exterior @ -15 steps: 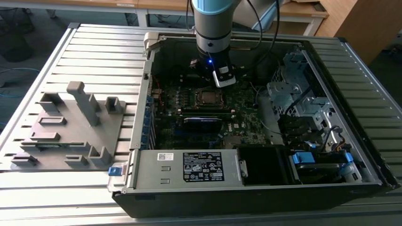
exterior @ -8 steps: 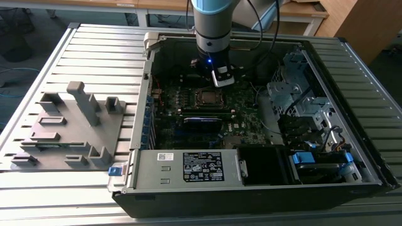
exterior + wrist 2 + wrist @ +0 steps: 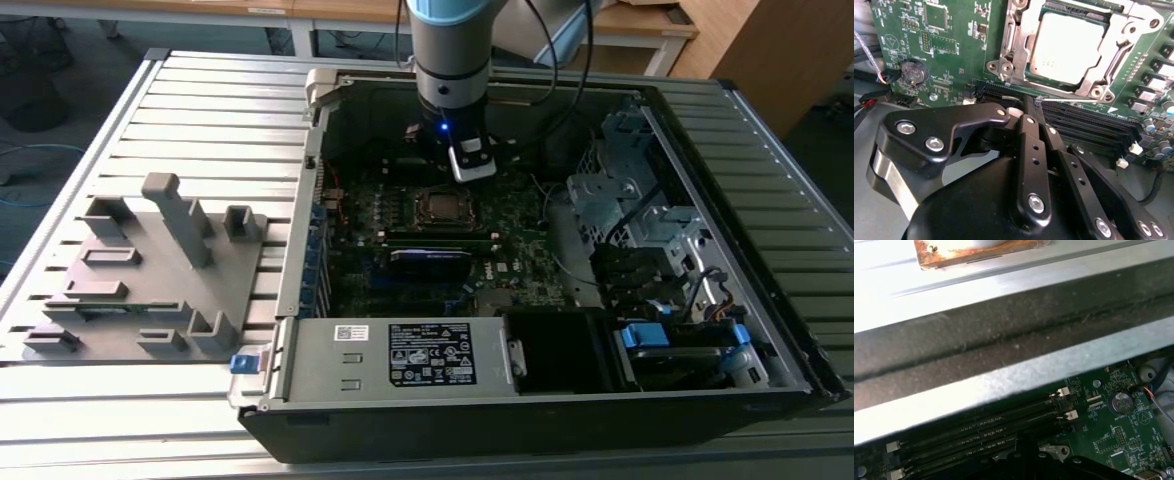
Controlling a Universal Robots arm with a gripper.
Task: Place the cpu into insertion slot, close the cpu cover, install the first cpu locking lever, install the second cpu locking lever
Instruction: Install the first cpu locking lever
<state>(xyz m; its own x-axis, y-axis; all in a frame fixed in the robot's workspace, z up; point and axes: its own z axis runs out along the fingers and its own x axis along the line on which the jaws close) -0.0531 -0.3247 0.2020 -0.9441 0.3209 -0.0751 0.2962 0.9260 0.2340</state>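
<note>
Gripper [image 3: 467, 172], upper ctr of the exterior view, w/ claw together, just beside cpu cover [image 3: 1021, 47]; it lies flat over cpu [image 3: 1066, 47].

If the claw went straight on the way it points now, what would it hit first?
The claw points down at the motherboard; first contact looks like the black memory slots beside the cpu cover, though depth is unclear.

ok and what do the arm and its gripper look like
The arm is a silvery-grey tube with a light blue joint cap, a black wrist section with a small blue light, and black cables trailing off it. The gripper is black: flat hinged bars with rows of small holes, silver screw heads at the pivots, and a shiny metal band on its body.
</note>
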